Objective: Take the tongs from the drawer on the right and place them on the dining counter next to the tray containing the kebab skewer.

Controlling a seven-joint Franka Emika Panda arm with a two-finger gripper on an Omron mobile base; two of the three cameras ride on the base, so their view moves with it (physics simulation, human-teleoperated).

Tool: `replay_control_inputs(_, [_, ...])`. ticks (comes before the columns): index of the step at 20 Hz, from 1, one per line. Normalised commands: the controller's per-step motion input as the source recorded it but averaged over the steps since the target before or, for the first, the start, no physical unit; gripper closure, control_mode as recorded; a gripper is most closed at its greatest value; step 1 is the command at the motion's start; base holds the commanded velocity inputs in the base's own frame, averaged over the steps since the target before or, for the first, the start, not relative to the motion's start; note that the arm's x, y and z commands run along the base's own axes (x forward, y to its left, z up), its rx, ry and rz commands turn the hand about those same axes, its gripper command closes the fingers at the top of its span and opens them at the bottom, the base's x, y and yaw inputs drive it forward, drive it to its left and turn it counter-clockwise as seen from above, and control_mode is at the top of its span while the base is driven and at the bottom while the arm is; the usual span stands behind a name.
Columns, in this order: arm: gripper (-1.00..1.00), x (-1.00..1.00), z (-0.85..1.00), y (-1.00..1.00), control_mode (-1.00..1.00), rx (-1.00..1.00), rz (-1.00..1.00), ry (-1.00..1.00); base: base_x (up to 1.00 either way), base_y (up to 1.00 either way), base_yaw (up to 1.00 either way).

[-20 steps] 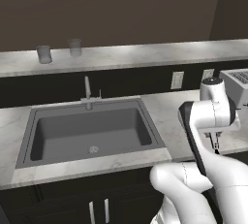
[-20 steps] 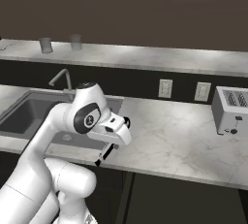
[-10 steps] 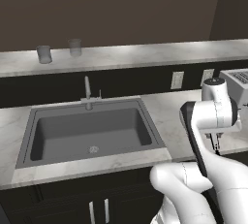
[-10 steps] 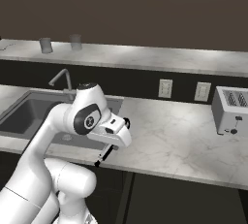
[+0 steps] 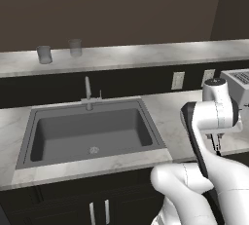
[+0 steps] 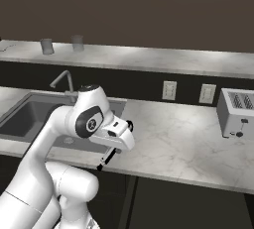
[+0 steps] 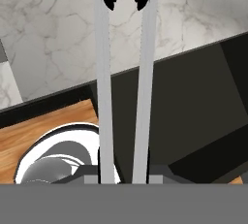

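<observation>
A dark brown wall (image 5: 121, 9) backs a marble worktop (image 6: 183, 148) with a grey sink (image 5: 90, 134) and black cabinets (image 5: 73, 204).

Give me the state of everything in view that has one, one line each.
gripper: shut on the tongs
tongs: held, lifted over the counter edge, arms close together
drawer: open, dark floor showing
sink: empty, no water running
toaster: slots empty

Tongs (image 7: 144, 87) — smooth brushed metal; worktop (image 6: 188, 139) — polished pale marble, grey-veined
</observation>
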Motion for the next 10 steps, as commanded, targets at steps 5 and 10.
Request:
replay_control_inputs(5, [1.00, 0.00, 0.00, 0.00, -1.00, 0.00, 0.00, 0.00, 0.00, 0.00, 0.00])
replay_control_inputs(10, [1.00, 0.00, 0.00, 0.00, 1.00, 0.00, 0.00, 0.00, 0.00, 0.00, 0.00])
